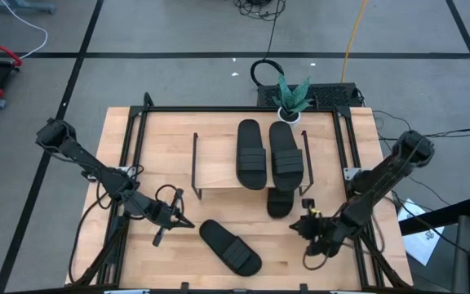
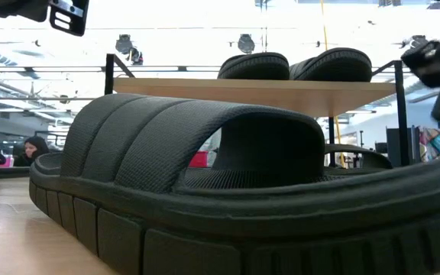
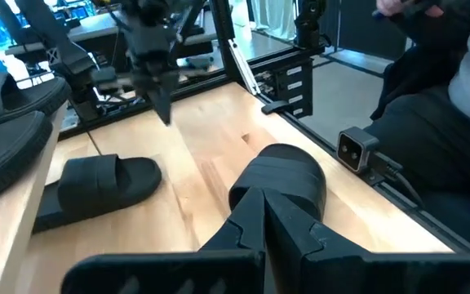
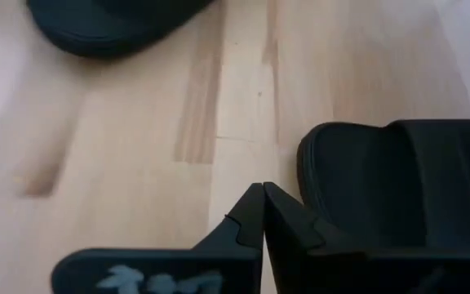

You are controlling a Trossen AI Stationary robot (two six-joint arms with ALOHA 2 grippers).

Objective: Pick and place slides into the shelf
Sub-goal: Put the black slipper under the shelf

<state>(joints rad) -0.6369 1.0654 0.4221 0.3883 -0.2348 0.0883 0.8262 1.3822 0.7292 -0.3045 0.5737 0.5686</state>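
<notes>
**A:** Slides first: where are your hands relative to them?

**B:** My left hand (image 1: pixel 184 221) is well above the counter (image 1: pixel 137 245), fingers pressed together with nothing between them. It points toward the loose slide on the counter (image 1: pixel 229 247), which lies below it, at an angle near the front edge. In my left wrist view that slide (image 3: pixel 288 175) sits just past my fingertips (image 3: pixel 268 224), strap up.

**A:** And the right hand?

**B:** My right hand (image 1: pixel 298 228) is also closed and empty, low over the counter on the right side. In my right wrist view my shut fingers (image 4: pixel 261 216) are right next to a slide (image 4: pixel 406 180) lying flat on the wood; I cannot tell whether they touch it.

**A:** Where are the others?

**B:** Two slides are on the shelf's top board, side by side on its right half: one (image 1: pixel 250 153) and its neighbour (image 1: pixel 285 153). A fourth slide (image 1: pixel 280 200) lies on the counter, poking out from under the front edge of the shelf (image 1: pixel 215 163), between my two hands and nearer the right one.

**A:** Anything further out?

**B:** A small potted plant (image 1: pixel 292 98) stands at the back edge of the counter behind the shelf. In the low view the nearest slide (image 2: pixel 205 191) fills most of the picture, with the shelf board (image 2: pixel 281 92) and the two slides on it above. A person (image 2: pixel 33 149) shows in the room far behind.
</notes>
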